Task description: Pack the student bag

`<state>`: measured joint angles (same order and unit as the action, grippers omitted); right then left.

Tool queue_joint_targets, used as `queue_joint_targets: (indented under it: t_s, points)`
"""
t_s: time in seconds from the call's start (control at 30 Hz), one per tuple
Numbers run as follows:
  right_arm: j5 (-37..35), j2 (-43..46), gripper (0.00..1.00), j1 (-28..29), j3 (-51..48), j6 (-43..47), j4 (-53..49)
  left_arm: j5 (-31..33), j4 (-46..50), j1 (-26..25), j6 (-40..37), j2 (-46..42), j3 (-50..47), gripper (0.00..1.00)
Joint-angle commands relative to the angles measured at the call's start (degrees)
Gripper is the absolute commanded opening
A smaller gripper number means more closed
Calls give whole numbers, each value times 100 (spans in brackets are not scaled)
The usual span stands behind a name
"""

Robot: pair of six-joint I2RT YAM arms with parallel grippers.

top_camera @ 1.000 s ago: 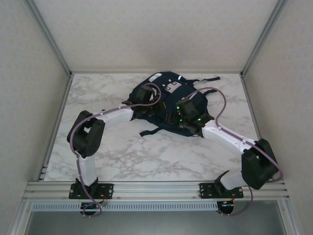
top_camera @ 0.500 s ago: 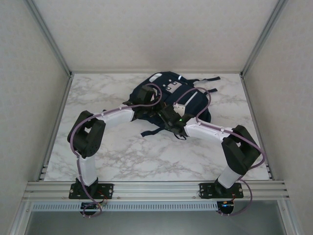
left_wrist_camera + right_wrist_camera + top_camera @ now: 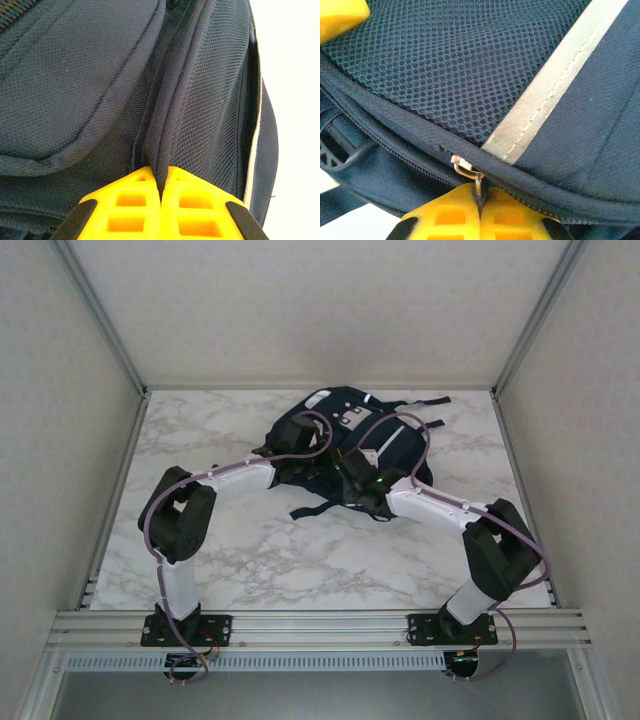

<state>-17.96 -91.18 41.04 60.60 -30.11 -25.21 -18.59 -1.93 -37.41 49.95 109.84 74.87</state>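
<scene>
Left claw (image 3: 161, 174) tight on student bag (image 3: 75, 75) fold; right claw (image 3: 480, 194) tight on zip pull (image 3: 468, 169)

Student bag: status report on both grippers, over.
Left gripper shut on a fold of the student bag. Right gripper shut on its zipper pull. No obstruction seen.

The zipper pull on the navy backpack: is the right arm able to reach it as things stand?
Probably yes. In the right wrist view, the right fingers appear shut on the metal zipper pull at the backpack seam, with nothing in between.
</scene>
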Motion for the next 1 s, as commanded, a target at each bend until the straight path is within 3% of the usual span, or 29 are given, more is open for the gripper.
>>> queue_joint_targets:
  t_s: [0.0,0.07,0.3,0.43,0.6,0.7,0.87,0.97]
  points:
    - [1213,258,0,-696,-82,867,-518,-512,54,46,-357,-393,-26,0]
    - [1667,258,0,-899,1,1206,-912,-541,151,108,-447,-393,-31,0]
    - [2248,131,0,-1258,272,1959,-2130,-491,602,338,-868,-479,39,0]
    - [2242,-15,0,-1275,488,2109,-2649,-380,802,366,-1118,-477,112,0]
    - [1454,-340,0,-1453,871,2343,-3181,-357,1348,376,-1565,-441,219,0]
    - [614,-597,0,-1533,1258,2585,-3504,-341,1786,409,-2022,-435,292,0]
    - [-600,-1046,0,-1631,1790,3139,-3332,-369,2568,553,-3139,-389,439,0]
    - [-916,-1232,0,-1624,1890,3390,-2922,-428,2801,712,-3545,-357,532,0]
